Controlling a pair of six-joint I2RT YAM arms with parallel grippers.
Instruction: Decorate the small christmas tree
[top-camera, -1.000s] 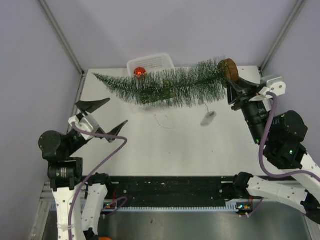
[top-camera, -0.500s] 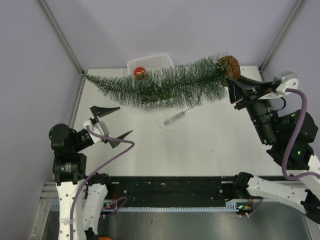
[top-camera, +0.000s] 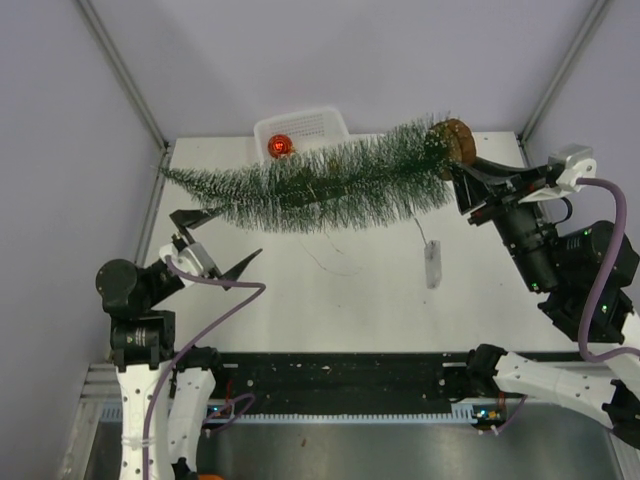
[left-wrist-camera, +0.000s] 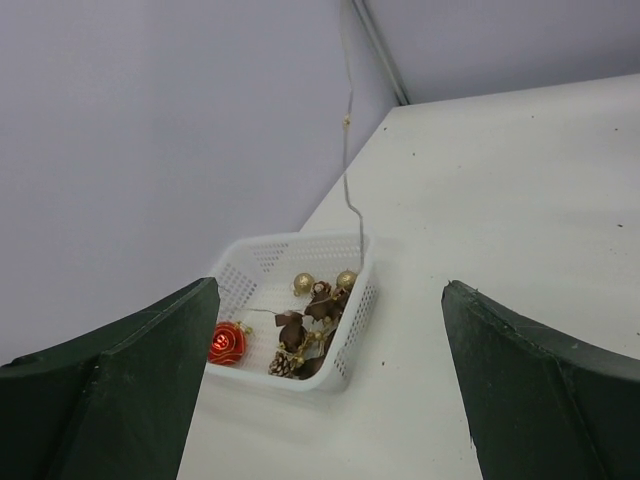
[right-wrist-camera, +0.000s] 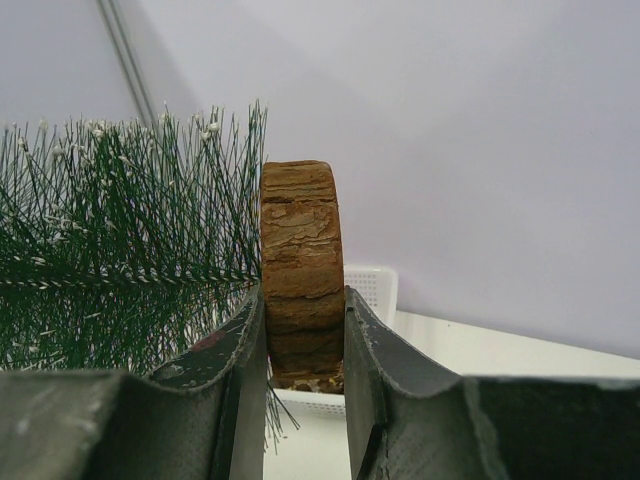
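Pinching the wooden base (right-wrist-camera: 302, 250) of the tree (top-camera: 320, 185), the right gripper (right-wrist-camera: 305, 330) holds it sideways above the table's (top-camera: 350, 300) far side, tip leftward. The left gripper (top-camera: 215, 238) gapes empty below the tip. Decorating looks barely begun: baubles (left-wrist-camera: 228, 343) sit in the basket (left-wrist-camera: 250, 262). Only the left wrist view shows the gold ones; only the right shows the pinch close.

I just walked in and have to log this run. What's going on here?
The right claw is shut on the wooden disc base of the small christmas tree, holding the tree sideways over the table, with its tip toward the left arm's side. The left claw is open near the tip and holds nothing. The ornaments, a red bauble among them, lie in the white basket at the far edge.
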